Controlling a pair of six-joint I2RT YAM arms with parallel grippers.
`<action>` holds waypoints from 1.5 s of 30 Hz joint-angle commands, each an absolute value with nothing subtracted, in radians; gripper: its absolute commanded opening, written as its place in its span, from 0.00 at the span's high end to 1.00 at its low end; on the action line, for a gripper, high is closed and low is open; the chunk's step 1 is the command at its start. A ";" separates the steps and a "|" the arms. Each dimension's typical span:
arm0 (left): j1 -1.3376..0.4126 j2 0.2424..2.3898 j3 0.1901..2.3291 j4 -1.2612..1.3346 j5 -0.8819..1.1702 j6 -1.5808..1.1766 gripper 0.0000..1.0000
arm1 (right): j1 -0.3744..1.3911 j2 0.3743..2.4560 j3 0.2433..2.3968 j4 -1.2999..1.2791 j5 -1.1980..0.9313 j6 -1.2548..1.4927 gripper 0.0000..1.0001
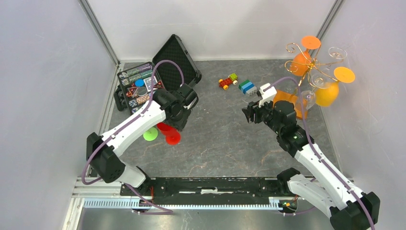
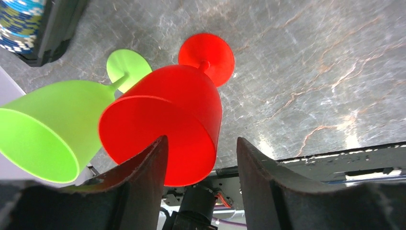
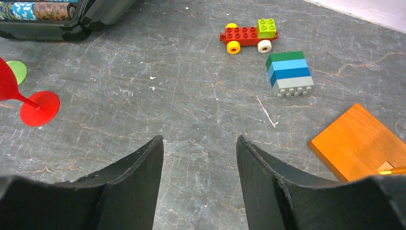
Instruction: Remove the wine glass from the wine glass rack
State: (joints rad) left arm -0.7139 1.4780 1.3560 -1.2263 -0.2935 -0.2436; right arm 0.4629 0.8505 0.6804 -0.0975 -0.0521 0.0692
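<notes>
1. Left gripper (image 2: 201, 139): fingers apart and pointing down at the table. It clamps nothing.
2. A red plastic wine glass (image 2: 167, 115) stands right under it with its round foot on the table and its bowl opening up toward the wrist camera. The rim sits by the left finger, partly hidden behind it, and there is a gap to the other finger.
3. A lime-green plastic wine glass (image 2: 48, 124) stands just left of the red one, foot down. Whether the bowls touch, cannot tell.
4. Right gripper (image 3: 198, 139): fingers apart with nothing between them, well above bare table right of centre.
5. Thin gold wire wine glass rack (image 1: 313, 64) with curled arms: far right corner, just beyond the right gripper. Its flat orange-brown wooden base (image 3: 359, 139) shows at the right edge of the wrist view.
6. Orange plastic wine glasses (image 1: 327, 93) hang upside down on the rack arms, and clear glasses (image 1: 337, 52) hang there too.
7. A small red toy brick car (image 3: 246, 34) and a green-blue-grey brick stack (image 3: 289, 72) sit far centre, near each other but apart.
8. A black hinged case (image 1: 174, 62) lies open at the far left, beyond the left arm.
9. Dark grey marbled table (image 1: 225, 143) under everything.
</notes>
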 commanded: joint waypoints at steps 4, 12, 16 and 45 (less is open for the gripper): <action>-0.713 1.340 1.501 -1.218 -0.295 -0.181 0.24 | 0.466 0.858 0.882 -0.201 -0.065 -0.030 0.34; -0.713 1.122 1.449 -0.962 -0.109 -0.109 0.00 | 0.466 1.027 1.296 -0.472 0.060 -0.201 0.11; -0.713 1.031 1.378 -0.795 0.041 -0.092 0.00 | 0.465 1.099 1.484 -0.553 0.253 -0.267 0.07; -0.713 0.897 1.176 -0.636 0.154 -0.126 0.00 | 0.329 1.185 1.511 -0.745 0.934 -0.563 0.27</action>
State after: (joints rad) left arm -0.7139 0.9016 1.1805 -0.6628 0.1413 -0.1474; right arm 0.3553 1.1606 1.5070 -0.7658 0.9409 -0.5606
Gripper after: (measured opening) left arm 0.993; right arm 0.734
